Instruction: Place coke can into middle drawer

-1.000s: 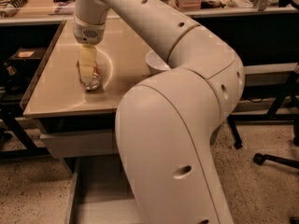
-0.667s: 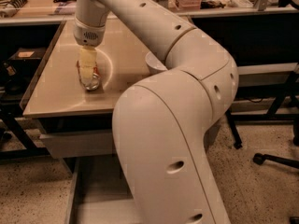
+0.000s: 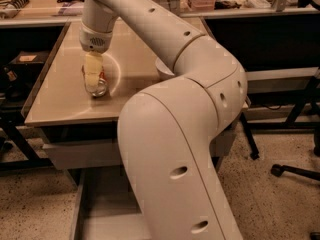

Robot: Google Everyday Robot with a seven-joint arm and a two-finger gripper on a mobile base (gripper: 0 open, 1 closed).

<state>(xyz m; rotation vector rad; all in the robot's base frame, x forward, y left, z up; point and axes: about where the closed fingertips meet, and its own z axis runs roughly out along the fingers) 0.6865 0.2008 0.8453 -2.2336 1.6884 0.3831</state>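
Note:
The coke can [image 3: 101,87], red with a silver end, lies on its side on the tan table top [image 3: 60,99] near its front left. My gripper [image 3: 93,80] reaches down at a slant over it, with pale fingers [image 3: 90,73] open around the can. The can's side looks to be on the table. The middle drawer [image 3: 102,209] is pulled open below the table; its flat grey floor shows, partly hidden by my arm.
A white bowl [image 3: 114,70] sits to the right of the can, half hidden by my arm. A closed drawer front [image 3: 75,154] is under the table edge. Cluttered benches stand behind, and a chair base [image 3: 295,171] is at the right.
The gripper has moved slightly down over the can. My whole arm has shifted slightly in the view.

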